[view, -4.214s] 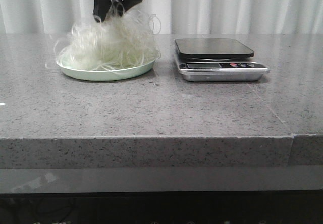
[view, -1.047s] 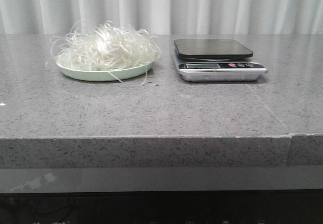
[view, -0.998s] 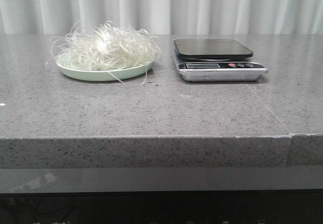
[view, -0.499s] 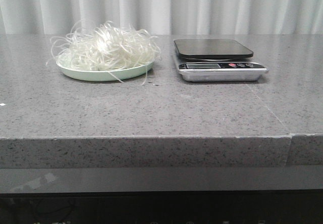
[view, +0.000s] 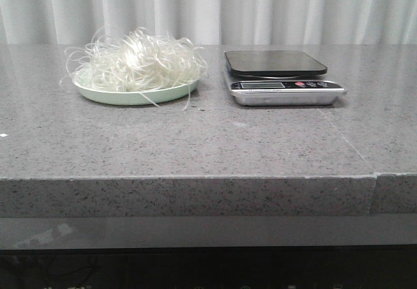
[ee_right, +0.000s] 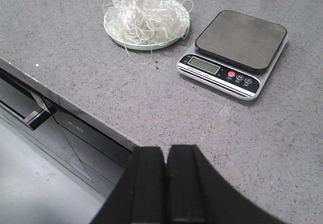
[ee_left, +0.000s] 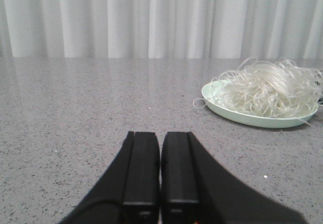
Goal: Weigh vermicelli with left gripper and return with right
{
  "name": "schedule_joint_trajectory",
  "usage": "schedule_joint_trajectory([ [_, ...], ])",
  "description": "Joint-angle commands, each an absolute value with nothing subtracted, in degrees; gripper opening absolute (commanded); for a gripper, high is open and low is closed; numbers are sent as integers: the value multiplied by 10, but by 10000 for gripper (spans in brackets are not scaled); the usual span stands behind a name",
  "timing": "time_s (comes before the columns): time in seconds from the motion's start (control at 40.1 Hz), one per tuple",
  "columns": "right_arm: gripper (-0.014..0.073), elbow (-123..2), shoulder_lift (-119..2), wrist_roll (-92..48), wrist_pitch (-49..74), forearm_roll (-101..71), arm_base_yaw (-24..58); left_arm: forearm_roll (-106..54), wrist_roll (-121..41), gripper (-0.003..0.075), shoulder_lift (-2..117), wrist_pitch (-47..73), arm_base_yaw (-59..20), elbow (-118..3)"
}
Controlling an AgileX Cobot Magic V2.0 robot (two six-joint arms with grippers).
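The vermicelli [view: 135, 64] lies as a loose heap on the pale green plate [view: 130, 97], and some thin strands hang over the plate's rim onto the grey stone table [view: 195, 146]. The kitchen scale [view: 281, 77] is the landmark here: the plate stands just beside it, on its left side in the front view, with a small gap of table between them. The scale's dark platform carries nothing, and its display and buttons face the front edge of the table.

The left gripper [ee_left: 161, 171] is low over the table, well apart from the scale, on the far side of the plate from it. Its two black fingers [ee_left: 141, 168] are pressed together and hold nothing.

The right gripper [ee_right: 166, 181] is above the table's front edge, at a distance from the scale. Its jaws are also closed together, with nothing between them.
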State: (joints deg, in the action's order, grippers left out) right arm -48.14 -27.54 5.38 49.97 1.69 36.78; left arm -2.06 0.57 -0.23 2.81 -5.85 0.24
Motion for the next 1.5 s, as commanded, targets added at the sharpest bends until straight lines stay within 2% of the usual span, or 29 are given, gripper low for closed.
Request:
schedule_joint_trajectory([
  [0.0,164,-494,-279,51,463,24,366,-27,9,155,-16,-27,-56,24],
  [1.197,164,-486,-273,51,460,25,361,-27,9,155,-16,-27,-56,24],
  [1.347,164,-423,-223,51,384,34,280,-27,9,155,-16,-27,-56,24],
  [1.471,164,-328,-159,51,267,34,190,-27,9,155,-16,-27,-56,24],
])
